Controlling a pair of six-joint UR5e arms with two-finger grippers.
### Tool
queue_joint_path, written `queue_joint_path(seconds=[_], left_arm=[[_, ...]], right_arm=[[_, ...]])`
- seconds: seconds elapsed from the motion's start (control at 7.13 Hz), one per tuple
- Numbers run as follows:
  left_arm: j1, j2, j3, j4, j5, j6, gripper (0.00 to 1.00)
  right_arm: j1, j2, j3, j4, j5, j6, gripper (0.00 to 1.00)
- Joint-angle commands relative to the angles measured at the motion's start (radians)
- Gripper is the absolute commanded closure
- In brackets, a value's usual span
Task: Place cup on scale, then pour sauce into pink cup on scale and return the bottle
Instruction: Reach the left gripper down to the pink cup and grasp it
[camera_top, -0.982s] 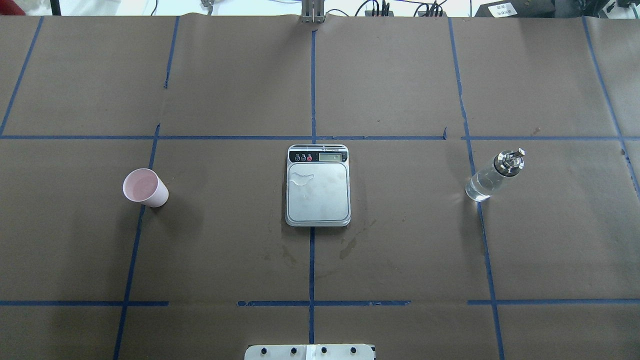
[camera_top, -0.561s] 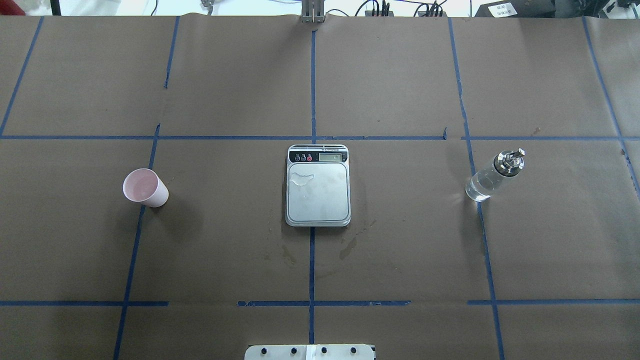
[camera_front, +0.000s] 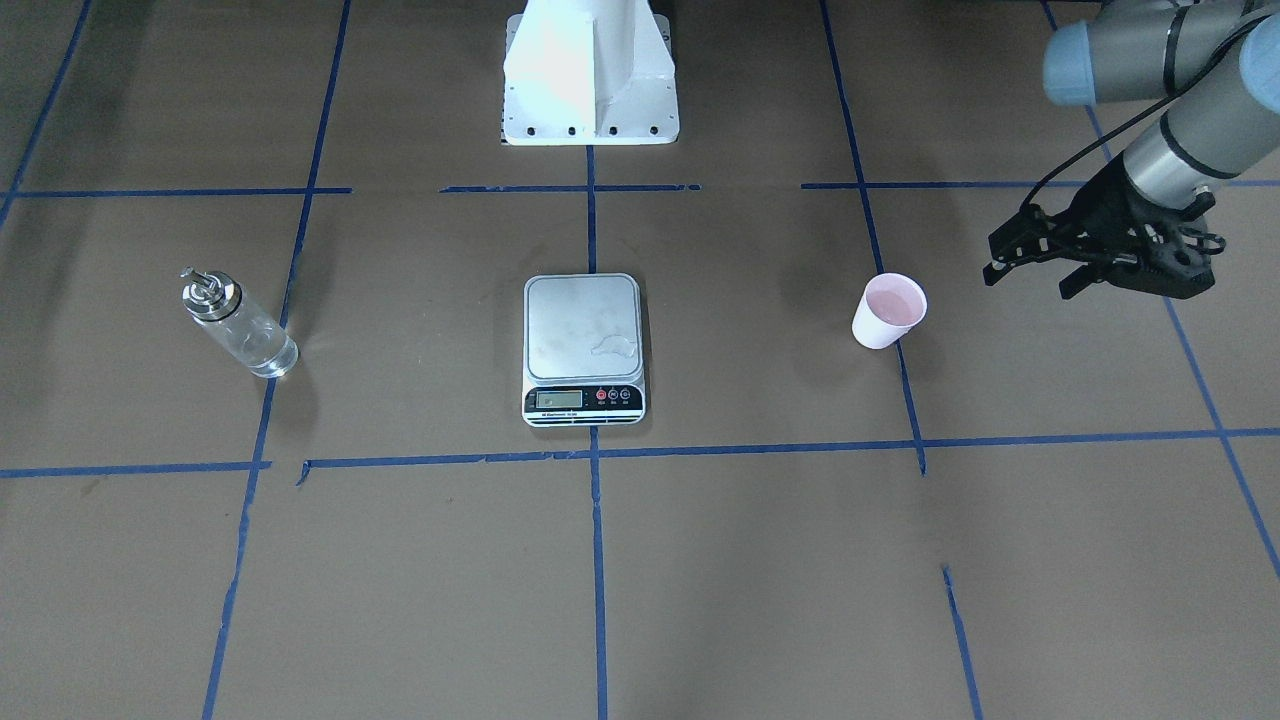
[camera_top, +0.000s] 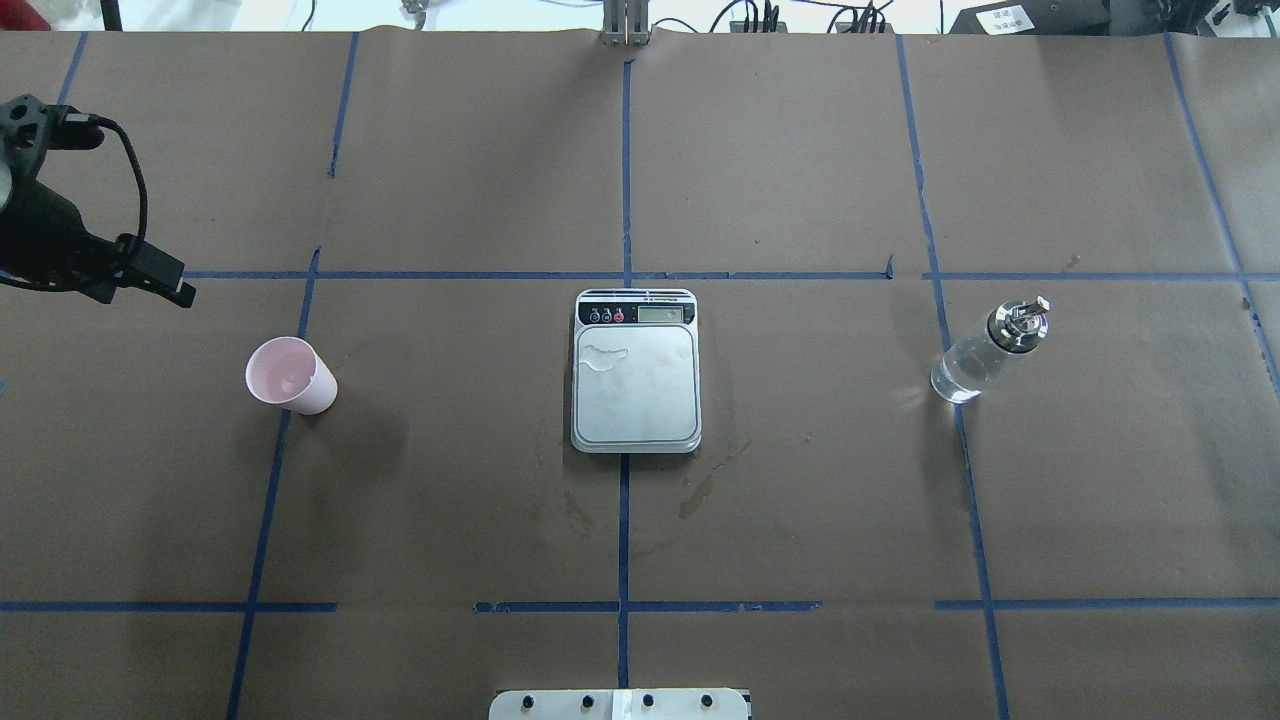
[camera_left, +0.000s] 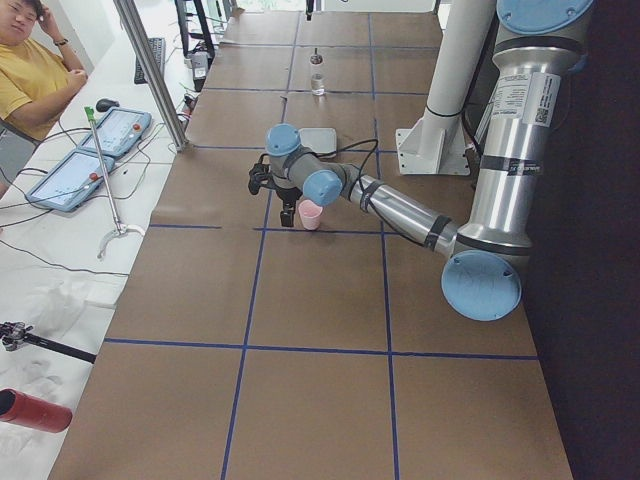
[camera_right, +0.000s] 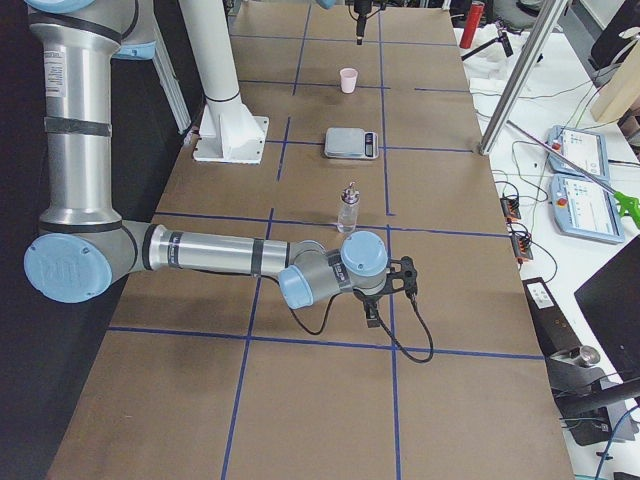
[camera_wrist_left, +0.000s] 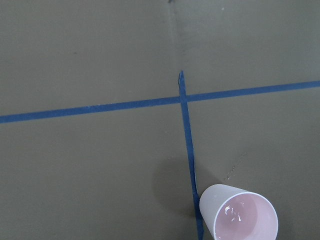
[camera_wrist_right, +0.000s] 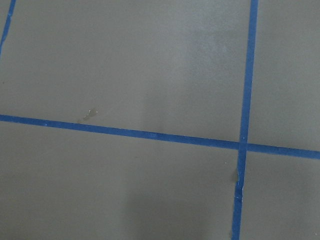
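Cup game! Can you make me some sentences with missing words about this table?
The cup is ____ inside.
Between the cup and the bottle sits the ____.
The open gripper nearest the cup belongs to the robot's ____ arm.
Missing words: pink, scale, left.

The desk is covered in brown paper, marked into large rectangles by blue tape lines. Dark, damp-looking stains mark the paper near the middle tape line. Black cables bunch at the far edge. Beside the desk, a person in a yellow shirt has a hand raised to the head, near two blue-framed tablets lying on a white surface, a slanted metal post and a red cylinder.
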Motion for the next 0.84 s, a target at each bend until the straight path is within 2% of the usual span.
queue_joint_path(seconds=[0.0,0.42,0.56,0.7], left_arm=[[0.074,-0.035,0.069,-0.010,0.005,-0.005,0.01],[0.151,-0.086,0.143,-0.018,0.003,-0.003,0.01],[0.171,-0.088,0.154,-0.019,0.003,-0.003,0.05],[0.191,-0.094,0.163,-0.018,0.003,0.000,0.22]], right_arm=[[-0.019,0.005,-0.003,0.001,0.004,-0.001,0.00],[-0.037,0.014,-0.006,0.001,0.007,-0.001,0.00],[-0.037,0.015,-0.008,0.001,0.007,0.001,0.00],[-0.037,0.015,-0.008,0.001,0.007,0.001,0.00]])
